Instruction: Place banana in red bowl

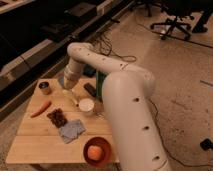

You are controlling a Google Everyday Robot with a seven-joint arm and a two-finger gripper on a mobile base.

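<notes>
Gripper hanging at the banana, with the wooden table below.
The banana is beside a white cup (whether the gripper is clasping it, I cannot tell), while the red bowl is sitting well apart at the near edge.

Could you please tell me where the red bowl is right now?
In the camera view, the red bowl sits at the near edge of the table, beside the gray cloth; the pincer hangs over the far side.
</notes>
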